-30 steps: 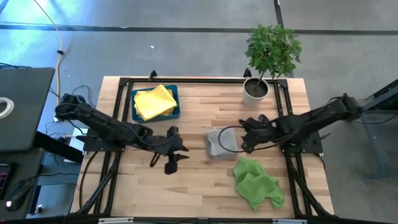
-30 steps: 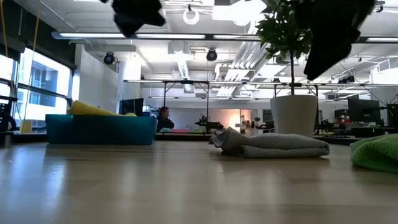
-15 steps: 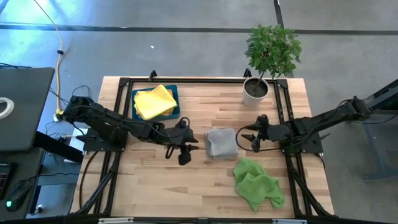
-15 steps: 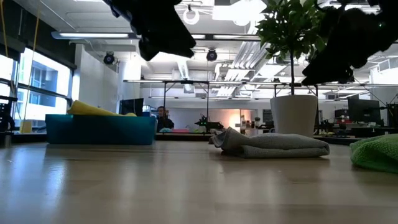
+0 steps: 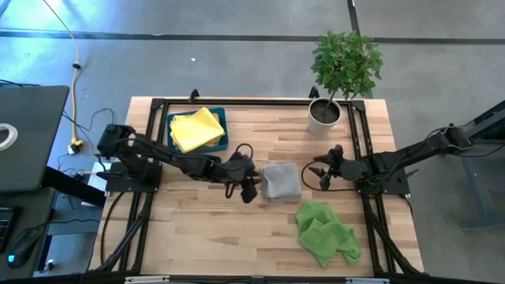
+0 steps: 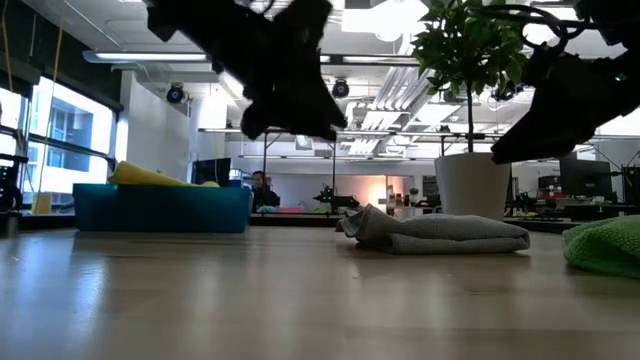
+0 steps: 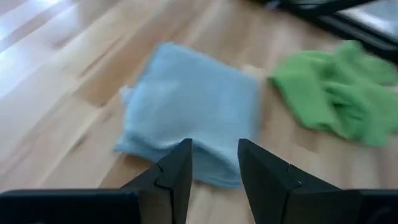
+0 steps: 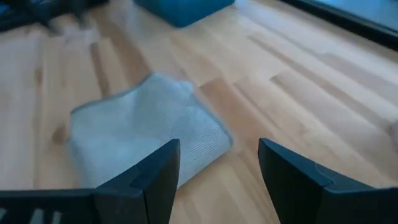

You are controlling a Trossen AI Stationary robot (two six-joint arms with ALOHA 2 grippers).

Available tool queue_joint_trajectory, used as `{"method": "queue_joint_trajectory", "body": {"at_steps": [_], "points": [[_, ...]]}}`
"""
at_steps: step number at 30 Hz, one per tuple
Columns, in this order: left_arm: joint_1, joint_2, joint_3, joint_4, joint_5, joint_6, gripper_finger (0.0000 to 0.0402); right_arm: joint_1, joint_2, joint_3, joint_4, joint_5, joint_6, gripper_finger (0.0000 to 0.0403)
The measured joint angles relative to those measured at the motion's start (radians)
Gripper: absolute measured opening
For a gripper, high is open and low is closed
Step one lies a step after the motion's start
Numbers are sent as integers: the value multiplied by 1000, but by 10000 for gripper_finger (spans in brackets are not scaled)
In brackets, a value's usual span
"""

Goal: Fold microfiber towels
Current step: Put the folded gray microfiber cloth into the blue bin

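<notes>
Step in hand, as I judge it: lifting the folded grey towel (image 5: 281, 181) off the middle of the tabletop (image 5: 237, 237), likely toward the teal tray (image 5: 223, 142) where a yellow towel (image 5: 195, 128) already lies.

To do it well: come in low along the wood, take the near edge through all its layers so the fold does not fall open, and lift level.

Left pincer (image 5: 251, 188): just beside the grey towel's left edge, above the wood, not touching it. Fingers apart with a narrow gap, holding nothing. In its wrist view the cloth's near edge lies directly beyond the two fingertips.

Right pincer (image 5: 323, 172): near the towel's right side, clear of it, jaws wide and empty.

Green towel (image 5: 327, 233): crumpled, unfolded, toward the front right of the tabletop, apart from both pincers.

Potted plant (image 5: 341, 71): back right corner, out of the way.
</notes>
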Motion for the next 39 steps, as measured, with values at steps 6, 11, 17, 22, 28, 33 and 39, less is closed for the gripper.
{"method": "queue_joint_trajectory", "body": {"at_steps": [6,11,17,22,28,33,39], "points": [[1,80,0,27,-41,-103,126,0,0,0,-2,-101,-18,209],[0,158,0,111,-45,-153,160,0,0,0,-3,-140,-23,209],[5,193,-1,123,-196,-296,204,0,0,0,-4,-141,-24,209],[13,194,-1,149,-208,-381,229,0,0,0,-4,-141,-24,209],[10,259,10,174,-228,-421,252,0,1,0,-8,-141,-24,209],[12,339,63,196,-225,-426,257,0,1,0,-13,-142,-24,209],[16,449,157,208,-231,-413,257,0,0,0,-35,-143,-24,209]]}}
